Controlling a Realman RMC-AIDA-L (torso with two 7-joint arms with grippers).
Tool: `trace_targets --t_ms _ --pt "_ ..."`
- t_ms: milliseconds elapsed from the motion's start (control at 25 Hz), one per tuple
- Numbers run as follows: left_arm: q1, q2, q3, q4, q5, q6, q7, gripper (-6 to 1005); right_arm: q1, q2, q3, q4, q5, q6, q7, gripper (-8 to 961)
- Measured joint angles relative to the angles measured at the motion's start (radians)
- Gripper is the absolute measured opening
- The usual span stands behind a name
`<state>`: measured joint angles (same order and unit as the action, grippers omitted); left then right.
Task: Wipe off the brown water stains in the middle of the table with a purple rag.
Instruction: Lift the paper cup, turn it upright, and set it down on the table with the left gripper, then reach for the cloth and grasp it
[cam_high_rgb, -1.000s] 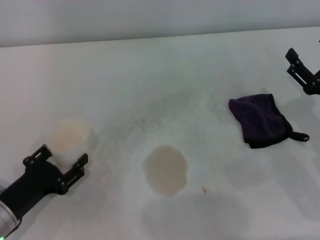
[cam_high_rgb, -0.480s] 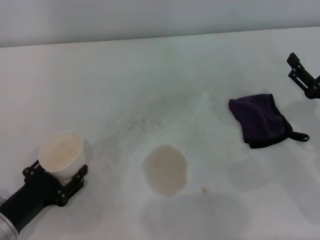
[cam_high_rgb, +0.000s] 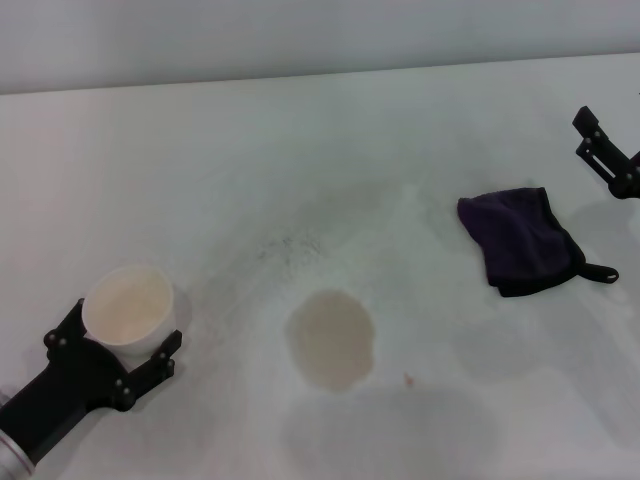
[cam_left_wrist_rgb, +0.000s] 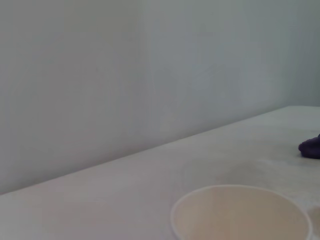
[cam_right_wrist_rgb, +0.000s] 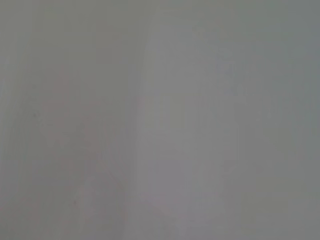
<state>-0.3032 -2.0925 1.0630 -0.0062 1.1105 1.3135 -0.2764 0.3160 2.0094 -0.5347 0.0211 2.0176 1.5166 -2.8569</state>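
- Brown stain (cam_high_rgb: 331, 339) sits mid-worktop (cam_high_rgb: 300, 150), unwiped; nothing done yet.
- Rag (cam_high_rgb: 521, 240) lies well right of it, untouched.
- Right tool (cam_high_rgb: 606, 152) near the rag's far side; can't tell its state.
- Left tool (cam_high_rgb: 112, 355) spread around a white cup (cam_high_rgb: 128, 305), which looks empty.

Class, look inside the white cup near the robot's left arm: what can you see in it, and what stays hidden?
The white cup stands upright between the left gripper's open fingers. Its pale cream inner wall shows, with no visible contents. The table beneath the cup is covered.
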Motion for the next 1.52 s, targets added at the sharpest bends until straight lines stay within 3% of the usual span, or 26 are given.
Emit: trace_targets --t_ms 80,280,1080,1520 --pt "0.0 0.0 0.0 0.0 0.0 0.0 0.0 864 0.0 0.0 0.0 0.0 0.0 0.001 0.0 872" --pt "0.001 0.0 0.0 0.0 -0.003 0.003 0.001 888 -0.001 0.0 -0.001 0.0 0.0 0.001 0.001 871" --pt "0.118 0.006 0.0 0.01 -0.06 0.087 0.043 888 -0.017 -0.002 0.006 -0.01 0.005 0.003 -0.001 871" --pt "0.146 0.006 0.001 0.001 -0.105 0.106 0.043 884 -0.026 -0.005 0.008 -0.012 0.005 0.0 -0.004 871"
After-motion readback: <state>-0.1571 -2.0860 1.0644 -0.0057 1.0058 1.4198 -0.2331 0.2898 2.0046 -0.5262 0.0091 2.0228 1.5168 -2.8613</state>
